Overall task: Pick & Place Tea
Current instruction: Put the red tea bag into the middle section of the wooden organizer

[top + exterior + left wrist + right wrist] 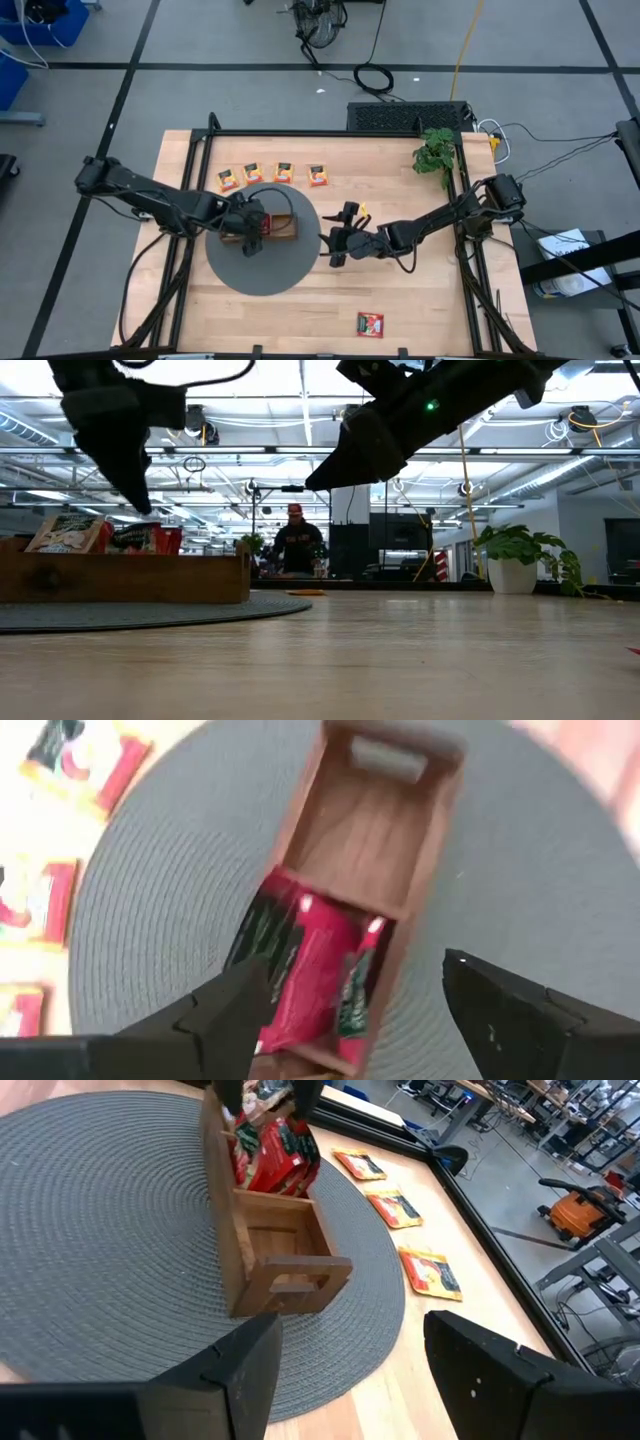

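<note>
**Q:** Where does the left gripper (pixel 252 228) stand?

**A:** Above the wooden tray (pixel 283 228) on the round grey mat (pixel 250 270), over the tray's middle compartment. Its fingers (pixel 225 1010) are spread wide and hold nothing. Below them, red tea packets (pixel 315 970) stand on edge in that compartment; the end compartment beyond them is bare wood.

**Q:** And the right gripper (pixel 340 247)?

**A:** Just off the mat's edge on the tray's other side, above bare table (pixel 430 300). Its fingers (pixel 235 1370) are parted, with nothing between them, and point toward the tray.

**Q:** Where is the rest of the tea?

**A:** Four orange-yellow packets (pixel 273 174) lie flat in a row on the table beyond the mat. One red packet (pixel 370 324) lies alone near the table's front edge, well apart from both arms. From table height, a white-and-green packet (pixel 68 532) leans in the tray beside the red ones.

**Q:** Anything else?

**A:** A potted plant (pixel 434 152) sits at the far right corner, and a person (pixel 298 546) stands in the room behind.
</note>
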### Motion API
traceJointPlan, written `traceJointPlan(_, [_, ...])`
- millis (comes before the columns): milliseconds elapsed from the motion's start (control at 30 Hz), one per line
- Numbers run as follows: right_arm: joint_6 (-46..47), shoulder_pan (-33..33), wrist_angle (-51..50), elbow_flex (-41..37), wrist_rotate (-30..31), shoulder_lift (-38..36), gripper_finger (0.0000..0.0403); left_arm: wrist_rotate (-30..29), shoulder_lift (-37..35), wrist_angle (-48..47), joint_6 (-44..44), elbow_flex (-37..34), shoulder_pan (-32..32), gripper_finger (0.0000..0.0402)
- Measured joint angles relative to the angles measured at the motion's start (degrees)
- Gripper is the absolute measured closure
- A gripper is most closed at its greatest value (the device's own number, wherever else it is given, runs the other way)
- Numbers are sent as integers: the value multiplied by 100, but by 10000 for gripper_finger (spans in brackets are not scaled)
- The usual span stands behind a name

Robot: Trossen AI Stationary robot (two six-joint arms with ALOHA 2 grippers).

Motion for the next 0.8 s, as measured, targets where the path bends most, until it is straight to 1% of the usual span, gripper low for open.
traceJointPlan(67, [0,4,4,0,-1,0,177,100,43,-21,-9,-62,33,108])
traceJointPlan(233, [0,2,4,0,1,0,177,643,96,271,35,-174,-21,118])
traceJointPlan(367, [0,2,7,0,3,0,177,675,161,376,345,-267,-111,127])
traceJointPlan(500, [0,2,0,0,5,0,177,756,159,534,401,-449,-78,136])
traceJointPlan(633, [0,2,0,0,8,0,177,706,159,672,411,-661,30,148])
traceJointPlan(800, [0,2,10,0,10,0,177,232,157,636,435,-710,176,158])
